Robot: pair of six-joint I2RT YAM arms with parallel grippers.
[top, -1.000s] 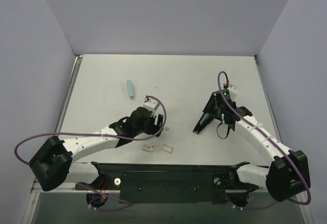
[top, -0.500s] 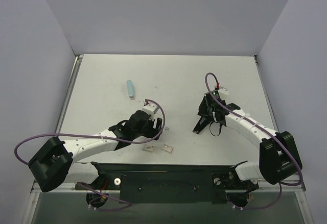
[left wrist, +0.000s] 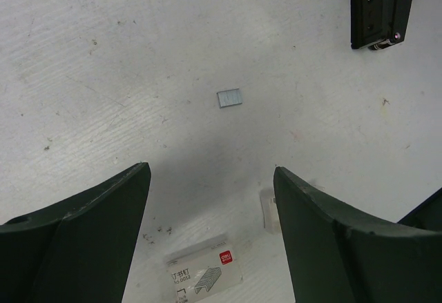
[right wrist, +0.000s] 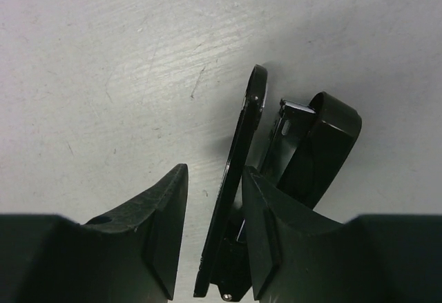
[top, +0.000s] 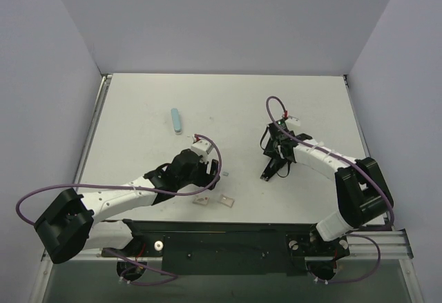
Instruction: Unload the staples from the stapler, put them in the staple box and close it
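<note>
The black stapler [top: 272, 165] lies right of centre on the table, its two long arms hinged apart. In the right wrist view its slim arm [right wrist: 238, 172] runs up between the fingers of my right gripper [right wrist: 214, 172], close against the right finger [right wrist: 276, 227], with a gap to the left one. Its thicker arm [right wrist: 311, 144] lies outside, to the right. The jaws are partly open. My left gripper [left wrist: 210, 170] hovers wide open and empty over the table. A small grey strip of staples [left wrist: 230, 99] lies ahead of it. The stapler's end [left wrist: 382, 10] shows at that view's top right.
A labelled staple box [left wrist: 205, 273] lies flat between the left fingers, a small clear piece [left wrist: 269, 210] beside the right one. A pale blue rounded bar [top: 177, 120] lies left of centre. Grey walls close in the table's [top: 138, 103] sides and back.
My right arm has swung left toward the table's middle, and the stapler has stayed in place and looks less spread. The right fingers have narrowed. The left arm barely moved.
</note>
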